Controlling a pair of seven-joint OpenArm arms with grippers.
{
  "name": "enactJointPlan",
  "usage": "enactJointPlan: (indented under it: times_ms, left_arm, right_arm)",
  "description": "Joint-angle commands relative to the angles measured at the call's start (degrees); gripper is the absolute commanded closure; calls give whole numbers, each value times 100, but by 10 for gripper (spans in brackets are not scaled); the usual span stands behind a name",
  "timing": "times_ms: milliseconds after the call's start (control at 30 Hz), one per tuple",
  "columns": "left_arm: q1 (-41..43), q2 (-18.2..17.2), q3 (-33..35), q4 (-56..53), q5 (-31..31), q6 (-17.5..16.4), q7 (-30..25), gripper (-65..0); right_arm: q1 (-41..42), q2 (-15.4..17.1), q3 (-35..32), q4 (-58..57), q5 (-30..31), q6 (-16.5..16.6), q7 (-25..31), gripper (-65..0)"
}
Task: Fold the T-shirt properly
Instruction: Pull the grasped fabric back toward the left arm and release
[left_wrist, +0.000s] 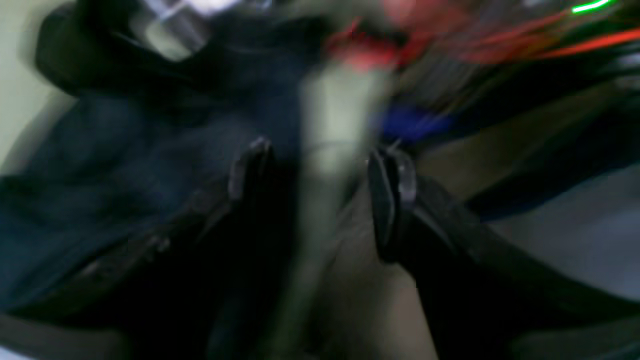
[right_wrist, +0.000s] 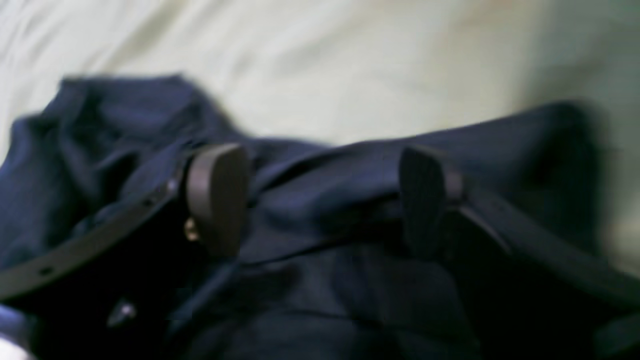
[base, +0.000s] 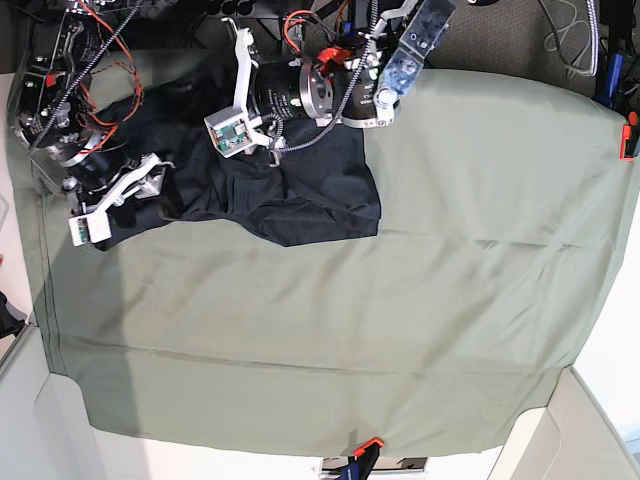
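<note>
Now the dark navy-black knit T-shirt (base: 270, 195) lies crumpled in a low heap on the sage-green table cloth (base: 450, 250), in the upper left part of the base view, near the far edge of the table. Both arms are over it.

The right gripper (right_wrist: 320, 200) has its two dark fingers spread wide, and the wrist view shows folds of the shirt lying between and below them. One pad (right_wrist: 217, 197) stands over a ridge of the fabric, but nothing is pinched; I cannot tell if the pads touch the cloth.

The left gripper (left_wrist: 322, 185) is seen only in a very blurred wrist view. Its fingers stand clearly apart, and between them there is a pale strip of the table cloth, not fabric of the shirt. The shirt is to the left of this gripper in that view, beside and behind one finger (left_wrist: 250, 167). It holds nothing that I can see.
</note>
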Motion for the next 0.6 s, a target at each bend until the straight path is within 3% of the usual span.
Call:
enactJointPlan:
  times_ms: [0, 100, 333, 567]
  left_arm:
    - [-42, 28, 7, 74, -457, -43, 50, -327]
    - [-42, 31, 17, 74, -752, -43, 452, -327]
    - [-44, 26, 7, 74, -723, -43, 483, -327]
    - [-44, -334, 2, 76, -732, -43, 501, -326]
  right_arm:
    - [85, 129, 144, 90, 149, 46, 144, -453]
    - [94, 299, 382, 90, 267, 42, 66, -453]
    - [61, 656, 730, 87, 245, -103, -28, -453]
    - [63, 815, 728, -273, 94, -107, 72, -453]
